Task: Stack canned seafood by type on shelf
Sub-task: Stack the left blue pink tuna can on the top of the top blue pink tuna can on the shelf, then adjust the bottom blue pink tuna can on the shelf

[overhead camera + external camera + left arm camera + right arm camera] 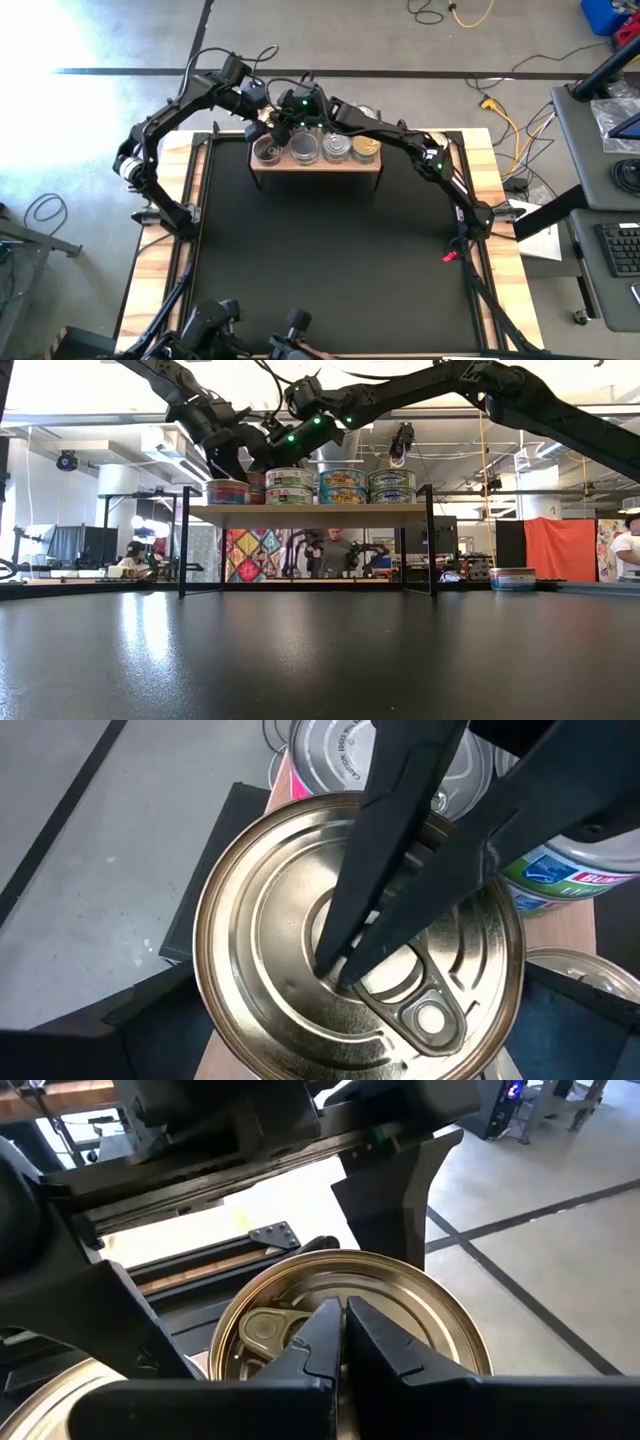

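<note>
Stacking looks nearly finished: the shelf (pixel 316 172) at the far edge of the black worktop (pixel 330 270) carries four columns of canned seafood (pixel 342 487), most two tins high in the low view, while one more tin (pixel 512 578) sits alone off to the side, so at least that one appears left to place. The left gripper (pixel 262 131) hovers with jaws released wide around the gold-lidded can (pixel 360 955) at the shelf's left end. The right gripper (pixel 342 1342), jaws clenched together on nothing, presses its tips onto that same lid, probably steadying it.
</note>
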Available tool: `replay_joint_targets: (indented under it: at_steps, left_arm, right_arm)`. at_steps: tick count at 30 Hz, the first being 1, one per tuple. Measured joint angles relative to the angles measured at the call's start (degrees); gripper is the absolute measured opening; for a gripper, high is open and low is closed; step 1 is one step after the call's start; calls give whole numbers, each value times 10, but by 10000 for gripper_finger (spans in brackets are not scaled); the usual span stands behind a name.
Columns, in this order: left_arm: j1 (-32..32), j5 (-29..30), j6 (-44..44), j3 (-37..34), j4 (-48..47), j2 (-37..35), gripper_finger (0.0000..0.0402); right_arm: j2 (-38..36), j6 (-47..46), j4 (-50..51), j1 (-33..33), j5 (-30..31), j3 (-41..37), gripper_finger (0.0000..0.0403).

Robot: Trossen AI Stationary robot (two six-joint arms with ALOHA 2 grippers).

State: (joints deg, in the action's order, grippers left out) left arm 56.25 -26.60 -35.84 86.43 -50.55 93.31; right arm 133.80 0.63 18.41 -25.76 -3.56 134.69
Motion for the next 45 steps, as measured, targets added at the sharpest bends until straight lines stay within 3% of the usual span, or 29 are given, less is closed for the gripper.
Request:
replay_joint_targets:
  at_steps: [6,15,22,27,30,34,40,45]
  left_arm:
    - [0,30,4,0,-11,-18,398]
    - [0,36,37,1,-66,-109,393]
    - [-3,35,56,1,-80,-195,376]
    - [-3,10,69,1,-84,-237,353]
    - [-3,-38,82,0,-84,-250,341]
    - [-8,-83,86,-21,-86,-259,323]
    - [-12,8,94,-106,-89,-260,296]
    - [-46,70,111,-167,-88,-268,249]
  right_arm:
    - [0,5,4,0,1,0,13]
    - [0,9,2,0,1,-1,13]
    - [-3,-26,-108,1,1,-5,13]
    - [-73,-25,-108,3,2,0,13]
    - [-134,12,-42,7,22,3,13]
    - [-208,85,135,18,108,2,13]
    - [-306,105,356,19,206,1,13]
    - [-342,83,411,19,248,-1,13]
